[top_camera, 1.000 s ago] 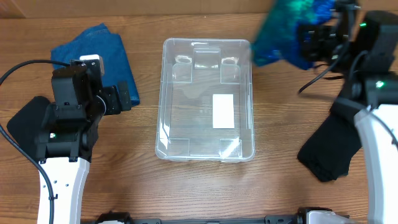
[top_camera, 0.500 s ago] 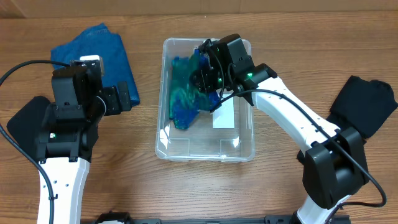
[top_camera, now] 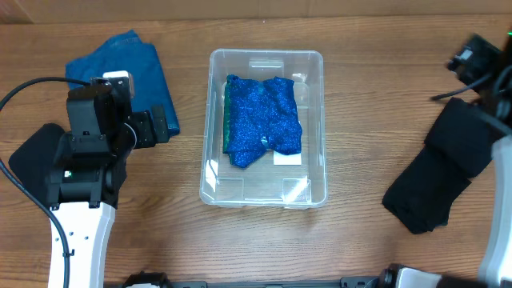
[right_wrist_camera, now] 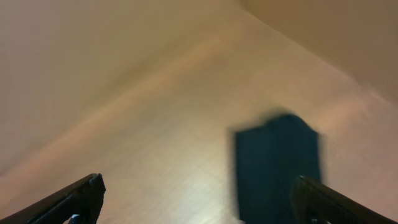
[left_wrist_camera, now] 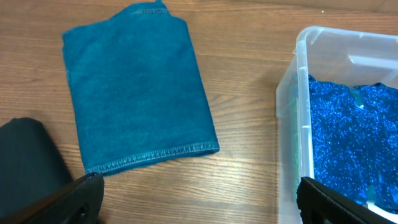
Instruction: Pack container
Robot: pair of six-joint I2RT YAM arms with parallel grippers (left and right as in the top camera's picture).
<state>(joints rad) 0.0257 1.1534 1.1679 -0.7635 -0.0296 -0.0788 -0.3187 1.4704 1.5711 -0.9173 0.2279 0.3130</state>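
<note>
Container (top_camera: 266, 54): clear, colourless plastic. A white label (top_camera: 289, 158) is on its base, mostly covered. Blue cloth (top_camera: 264, 120) inside the container: bright royal blue, speckled with a glittery sheen, green strip along its left edge. Towel (top_camera: 132, 72) left of the container: plain teal-blue denim tone with a lighter stitched hem. Black cloth (top_camera: 438, 172) right of the container: plain black, no pattern. Dark piece (left_wrist_camera: 28, 165) far left of the container: plain black. Surface (top_camera: 368, 112): mid-brown wood grain with darker streaks.
</note>
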